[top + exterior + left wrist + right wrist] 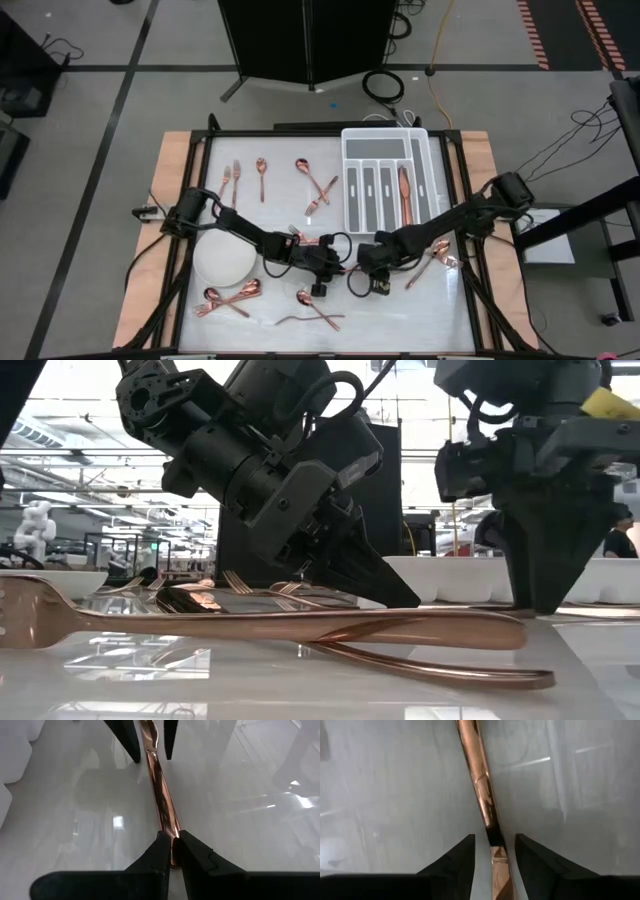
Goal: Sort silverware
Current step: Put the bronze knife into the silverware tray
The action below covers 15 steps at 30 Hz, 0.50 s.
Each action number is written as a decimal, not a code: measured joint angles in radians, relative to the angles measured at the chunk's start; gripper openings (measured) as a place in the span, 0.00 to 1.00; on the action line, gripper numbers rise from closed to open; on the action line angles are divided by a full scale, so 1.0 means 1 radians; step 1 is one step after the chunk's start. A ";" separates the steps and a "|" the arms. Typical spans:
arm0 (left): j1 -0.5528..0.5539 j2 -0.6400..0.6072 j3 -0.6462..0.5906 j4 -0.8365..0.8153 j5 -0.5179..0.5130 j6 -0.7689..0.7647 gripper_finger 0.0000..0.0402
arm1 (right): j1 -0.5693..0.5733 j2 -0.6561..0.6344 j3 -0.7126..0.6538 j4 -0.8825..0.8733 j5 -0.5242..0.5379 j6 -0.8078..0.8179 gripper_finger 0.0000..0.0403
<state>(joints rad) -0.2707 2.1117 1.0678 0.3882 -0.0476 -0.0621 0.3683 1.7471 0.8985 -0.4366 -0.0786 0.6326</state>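
High view: two grippers meet on one utensil below the tray

Left of the tray [385, 140], forks and spoons lie scattered across the table [200, 180], with more around the plate [225, 258] further down. The left gripper [330, 270] sits below the tray near the table's middle. Its wrist view shows the fingers [159, 855] pinched tight on the end of a copper utensil [161, 795]. The handle runs straight away from them toward the other arm's dark fingertips.

The right gripper [493, 851] is just right of the left one, also below the tray. Its fingers stand apart on either side of the same handle, gripping nothing, so only the left arm holds the piece. One utensil already lies in a right-hand slot of the tray, and a couple more lie on the table right of the grippers.

Judging by its look, the utensil is thin, stiff, light and polished, so likely slippery between hard fingers. The narrow handle gives little surface; a firm pinch square across the flat of the handle, near its middle, should keep it from swivelling. A hold at the very tip would probably let it pivot.
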 joint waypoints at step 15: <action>-0.042 -0.145 0.003 -0.018 -0.239 0.054 0.08 | 0.114 0.008 0.099 -0.103 0.189 -0.047 0.01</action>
<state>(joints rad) -0.3126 1.9664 1.0706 0.3698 -0.2863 -0.0082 0.4819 1.7550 0.9974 -0.5398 0.1102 0.5852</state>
